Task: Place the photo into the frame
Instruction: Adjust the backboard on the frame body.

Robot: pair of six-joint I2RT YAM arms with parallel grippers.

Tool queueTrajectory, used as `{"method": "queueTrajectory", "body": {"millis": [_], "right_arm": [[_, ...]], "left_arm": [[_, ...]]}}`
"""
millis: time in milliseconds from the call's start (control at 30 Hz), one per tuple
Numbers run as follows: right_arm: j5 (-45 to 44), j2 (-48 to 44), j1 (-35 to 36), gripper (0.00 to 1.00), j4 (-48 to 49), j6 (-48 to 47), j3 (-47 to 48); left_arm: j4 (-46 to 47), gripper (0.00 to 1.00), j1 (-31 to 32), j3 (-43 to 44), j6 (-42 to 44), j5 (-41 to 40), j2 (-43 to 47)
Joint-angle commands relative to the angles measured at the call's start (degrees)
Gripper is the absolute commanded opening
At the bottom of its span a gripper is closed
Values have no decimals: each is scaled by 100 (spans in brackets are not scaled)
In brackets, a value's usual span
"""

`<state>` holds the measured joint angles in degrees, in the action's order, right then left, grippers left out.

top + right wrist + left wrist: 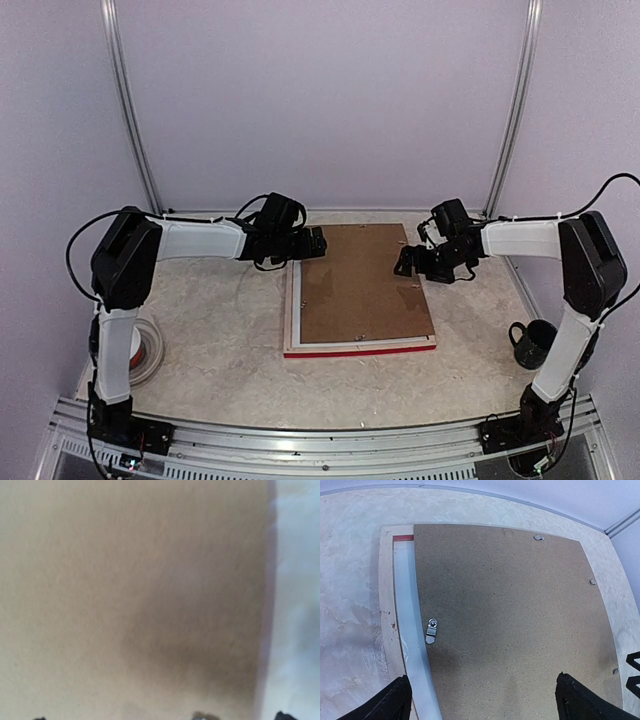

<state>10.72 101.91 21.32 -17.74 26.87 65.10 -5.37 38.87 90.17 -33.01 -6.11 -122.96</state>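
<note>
The frame (360, 349) lies face down mid-table, its red edge toward me and its pale wood rear (387, 605) up. A brown backing board (360, 285) with small metal clips (431, 630) lies skewed on top of it, leaving a white strip (410, 620) uncovered on the left. The photo is hidden. My left gripper (315, 242) hovers open over the board's far left corner, its black fingertips (395, 702) wide apart. My right gripper (406, 262) is open, low over the board's far right part; its wrist view shows blurred brown board (140, 590), with its edge and pale table at the right.
A black mug (533, 342) stands at the right edge near the right arm. A white roll (150, 350) lies at the left by the left arm. Walls and metal posts close in the back; a rail runs along the near edge.
</note>
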Motion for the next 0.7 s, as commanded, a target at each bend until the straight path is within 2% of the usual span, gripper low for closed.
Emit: {"method": "queueTrajectory", "body": {"millis": [0,467,667], "right_arm": [[-150,78,-118,99,-266,-28,423],[-656,1250,-216,99,-354,-29,1787],[-448,1808,-348,99,-328,6,2328]], "left_arm": [[95,99,-152,-63,-190,-70,179],[220,99,-565,-25,-416,267,-123],[246,99,-574,-43,-448,357,-133]]}}
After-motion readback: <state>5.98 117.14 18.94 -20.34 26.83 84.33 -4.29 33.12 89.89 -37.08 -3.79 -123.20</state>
